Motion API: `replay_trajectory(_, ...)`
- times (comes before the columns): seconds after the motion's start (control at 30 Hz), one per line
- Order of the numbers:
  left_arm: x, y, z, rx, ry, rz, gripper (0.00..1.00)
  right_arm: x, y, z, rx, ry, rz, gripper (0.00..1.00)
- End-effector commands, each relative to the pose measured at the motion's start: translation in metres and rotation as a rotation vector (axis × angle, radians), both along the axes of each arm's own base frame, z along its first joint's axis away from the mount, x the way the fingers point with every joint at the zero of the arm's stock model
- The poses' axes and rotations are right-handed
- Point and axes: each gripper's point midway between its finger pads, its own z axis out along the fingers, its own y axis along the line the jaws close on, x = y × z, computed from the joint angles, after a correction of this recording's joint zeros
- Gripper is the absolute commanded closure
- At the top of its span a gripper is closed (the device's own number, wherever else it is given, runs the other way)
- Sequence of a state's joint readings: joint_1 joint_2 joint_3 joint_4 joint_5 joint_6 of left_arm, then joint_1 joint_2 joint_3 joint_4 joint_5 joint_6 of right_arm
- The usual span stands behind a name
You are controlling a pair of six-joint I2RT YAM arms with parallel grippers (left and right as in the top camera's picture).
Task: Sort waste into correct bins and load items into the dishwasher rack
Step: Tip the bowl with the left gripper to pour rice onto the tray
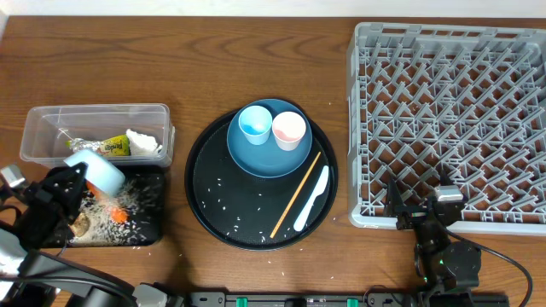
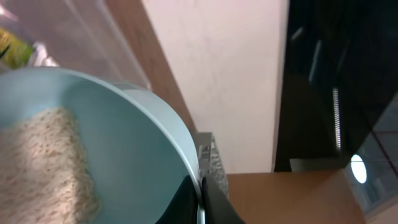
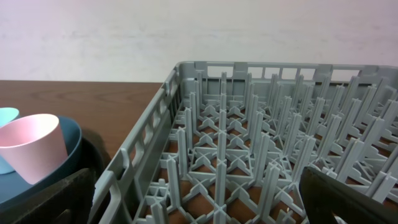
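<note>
One smooth round bowl (image 2: 124,143) is clamped by the left gripper (image 2: 200,196); the right gripper (image 1: 420,205) gapes empty.

Overhead top-down; wrists close, low; rack (image 1: 444,119) shared.

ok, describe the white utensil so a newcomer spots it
Start at the round black tray mid-table, left of the grey rack. On its right part, two long things lie side by side. The utensil is the white, broader one, right of the thin wooden chopstick.

No readable text, print on green-yellow snack wrapper (image 1: 113,146) too small to make out
</note>
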State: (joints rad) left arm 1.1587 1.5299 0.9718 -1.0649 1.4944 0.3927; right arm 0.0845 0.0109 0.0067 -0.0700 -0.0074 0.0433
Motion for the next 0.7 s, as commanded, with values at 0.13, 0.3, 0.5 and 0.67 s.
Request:
replay_trajectory(0.13, -0.010, 0.006, 0.013, -0.019, -0.076, 0.059, 0.94, 0.000, 0.001, 0.000, -0.007, -0.001, 0.005, 0.01)
replay_trajectory(0.3, -0.017, 0.005, 0.016, -0.058, -0.062, 0.085, 0.94, 0.000, 0.001, 0.000, -0.007, -0.002, 0.005, 0.01)
replay_trajectory(0.5, -0.021, 0.006, 0.017, -0.004, -0.085, 0.095, 0.94, 0.000, 0.001, 0.000, -0.007, -0.001, 0.005, 0.01)
replay_trajectory(0.67, -0.020, 0.007, 0.016, 0.022, -0.094, 0.093, 0.94, 0.000, 0.001, 0.000, -0.007, -0.001, 0.005, 0.01)
